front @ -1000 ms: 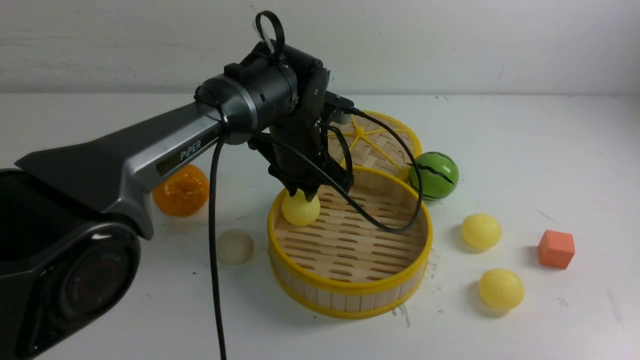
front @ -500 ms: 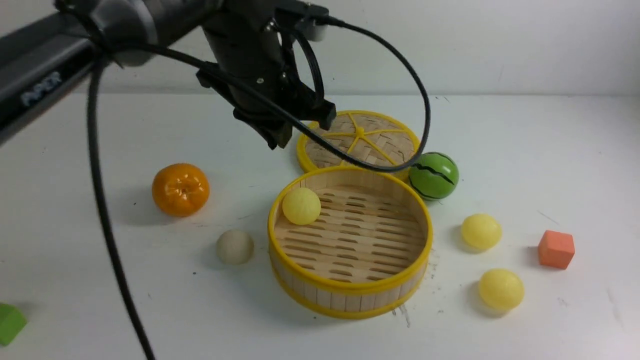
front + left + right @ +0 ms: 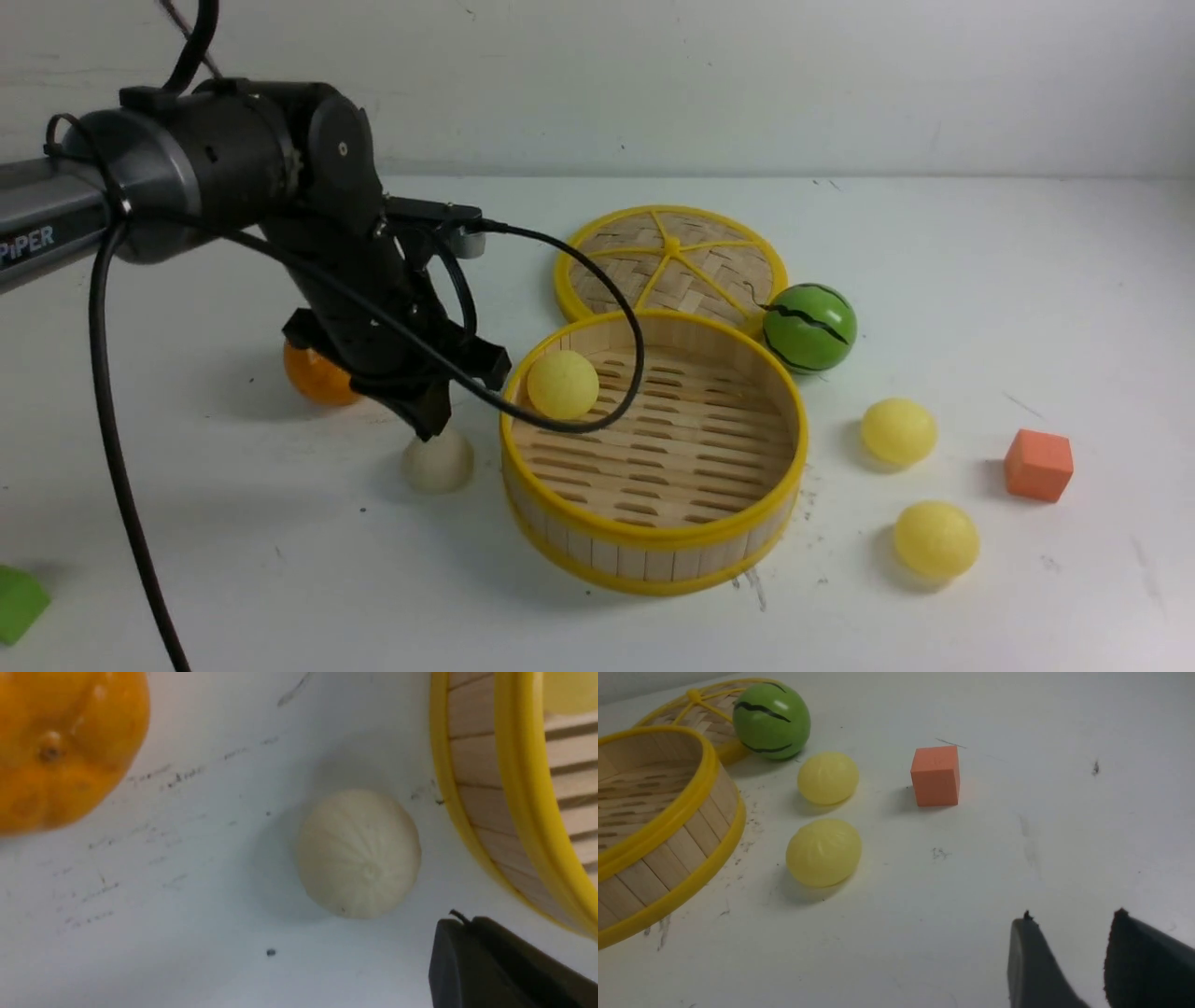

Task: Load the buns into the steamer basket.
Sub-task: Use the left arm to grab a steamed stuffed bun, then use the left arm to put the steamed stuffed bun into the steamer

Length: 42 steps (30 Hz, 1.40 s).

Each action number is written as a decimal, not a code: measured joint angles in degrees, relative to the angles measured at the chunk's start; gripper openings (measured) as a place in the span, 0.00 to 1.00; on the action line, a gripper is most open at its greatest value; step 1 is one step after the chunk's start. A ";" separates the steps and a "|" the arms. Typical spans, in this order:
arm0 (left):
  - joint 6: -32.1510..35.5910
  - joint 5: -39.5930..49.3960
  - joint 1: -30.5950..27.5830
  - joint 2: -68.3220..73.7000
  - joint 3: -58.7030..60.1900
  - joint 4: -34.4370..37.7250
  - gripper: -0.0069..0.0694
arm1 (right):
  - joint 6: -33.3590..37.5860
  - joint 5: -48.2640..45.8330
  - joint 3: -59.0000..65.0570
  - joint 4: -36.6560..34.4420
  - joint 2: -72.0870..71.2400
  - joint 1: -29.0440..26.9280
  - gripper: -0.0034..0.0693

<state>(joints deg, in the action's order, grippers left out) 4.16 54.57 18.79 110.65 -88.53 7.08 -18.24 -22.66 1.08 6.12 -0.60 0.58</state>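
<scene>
Front view shows us the left gripper [image 3: 428, 422] pressed shut and empty, its tip close by the off-white bun [image 3: 438, 461], which lies just left of the steamer basket [image 3: 653, 537]. One yellow bun [image 3: 562, 384] sits inside the basket at its far left. The far-right bun [image 3: 898, 431] and near-right bun [image 3: 935, 539] lie outside. Our right gripper [image 3: 1073, 917] stands parted, holding nothing.
</scene>
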 joint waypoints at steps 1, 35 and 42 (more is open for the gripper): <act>0.17 -0.81 0.00 0.65 0.00 -0.05 0.15 | 0.00 0.00 0.00 0.00 0.00 0.00 0.38; -0.94 -5.02 0.00 6.14 -0.11 -4.32 0.07 | 0.00 0.00 0.00 -0.05 0.00 0.00 0.38; -2.11 0.29 0.00 1.30 -1.69 -3.38 0.07 | 0.00 0.00 0.00 -0.05 0.00 0.00 0.38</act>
<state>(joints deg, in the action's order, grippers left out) 2.05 54.86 18.79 111.95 -90.22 3.71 -18.24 -22.66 1.08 6.06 -0.60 0.58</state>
